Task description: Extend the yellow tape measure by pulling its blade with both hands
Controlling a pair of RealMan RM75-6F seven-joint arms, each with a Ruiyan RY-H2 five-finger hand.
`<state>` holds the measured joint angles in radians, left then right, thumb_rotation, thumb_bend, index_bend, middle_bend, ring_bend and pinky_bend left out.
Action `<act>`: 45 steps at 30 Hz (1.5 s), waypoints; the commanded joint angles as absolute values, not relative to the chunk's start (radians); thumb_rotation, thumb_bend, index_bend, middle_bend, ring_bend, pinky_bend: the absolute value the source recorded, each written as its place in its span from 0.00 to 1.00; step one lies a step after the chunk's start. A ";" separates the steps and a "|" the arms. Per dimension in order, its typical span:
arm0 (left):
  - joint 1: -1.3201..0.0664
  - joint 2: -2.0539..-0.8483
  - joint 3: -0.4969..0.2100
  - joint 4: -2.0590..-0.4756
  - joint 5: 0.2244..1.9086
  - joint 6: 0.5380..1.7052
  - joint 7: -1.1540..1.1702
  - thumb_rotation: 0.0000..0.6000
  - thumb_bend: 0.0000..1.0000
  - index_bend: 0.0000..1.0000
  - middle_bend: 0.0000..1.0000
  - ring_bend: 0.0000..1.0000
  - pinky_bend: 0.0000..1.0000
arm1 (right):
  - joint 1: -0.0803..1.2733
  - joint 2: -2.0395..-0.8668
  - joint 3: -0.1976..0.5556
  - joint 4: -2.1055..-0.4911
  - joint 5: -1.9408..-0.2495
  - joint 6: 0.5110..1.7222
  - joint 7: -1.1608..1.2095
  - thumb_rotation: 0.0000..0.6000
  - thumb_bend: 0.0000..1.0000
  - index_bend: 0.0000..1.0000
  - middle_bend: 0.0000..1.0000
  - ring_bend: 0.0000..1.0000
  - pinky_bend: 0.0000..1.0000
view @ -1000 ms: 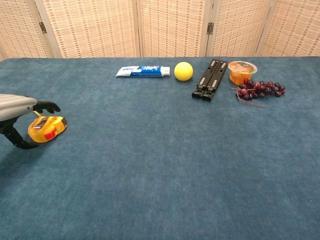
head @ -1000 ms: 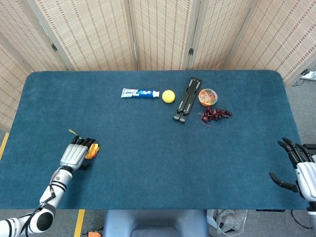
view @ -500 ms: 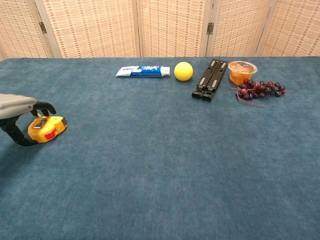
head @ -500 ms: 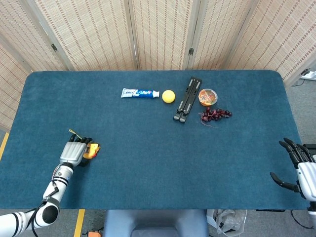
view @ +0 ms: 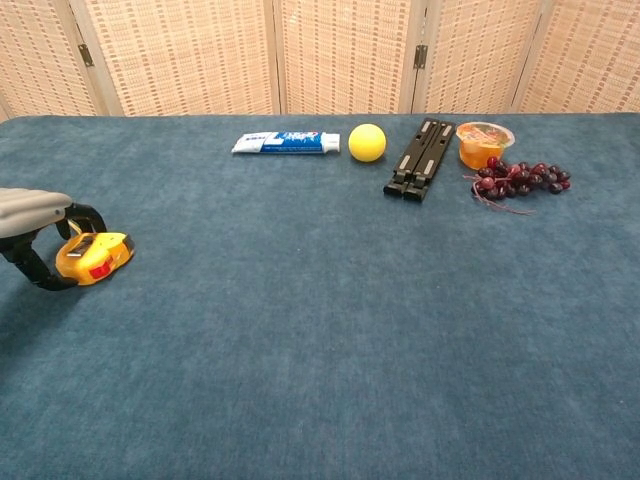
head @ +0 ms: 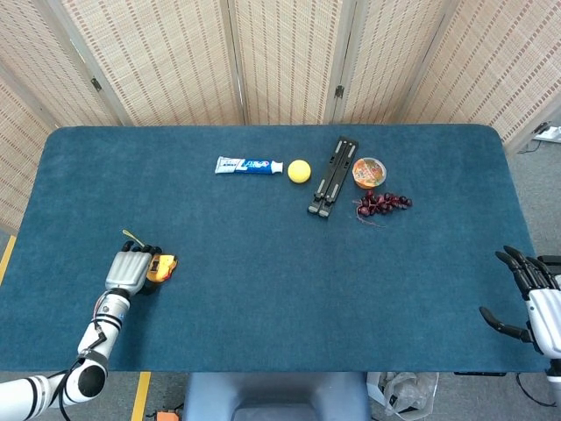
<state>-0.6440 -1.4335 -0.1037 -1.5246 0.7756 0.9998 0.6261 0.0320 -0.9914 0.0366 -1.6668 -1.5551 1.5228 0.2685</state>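
The yellow tape measure (view: 95, 257) lies on the blue table near its left front, its red button facing me; the head view shows the tape measure (head: 163, 266) just right of my left hand (head: 130, 271). My left hand (view: 35, 225) curls around the case's left end, fingers over the top and thumb below. A short yellow strip of blade (head: 131, 235) pokes out past the fingers. My right hand (head: 529, 294) hangs at the table's right front edge with fingers apart and nothing in it, far from the tape; the chest view does not show it.
Along the back lie a toothpaste tube (head: 249, 165), a yellow ball (head: 299, 171), a black folded stand (head: 333, 175), an orange fruit cup (head: 369, 171) and dark grapes (head: 382, 203). The blue table cloth (head: 280, 289) spans the space between my hands.
The tape measure has stayed as it was. My left hand slid a little leftward along the case. The right hand stayed put.
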 commanded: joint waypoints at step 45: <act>-0.709 -1.235 -0.219 -1.972 1.058 1.130 0.581 1.00 0.32 0.49 0.47 0.46 0.28 | 0.505 -1.093 0.233 -1.882 -1.457 1.046 0.202 1.00 0.29 0.36 0.14 0.12 0.09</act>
<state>-0.6974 -1.2416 -0.2115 -1.9530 1.0662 1.1231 0.5638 0.4746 -1.0701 0.2114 -1.8687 -1.4853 1.0772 0.2126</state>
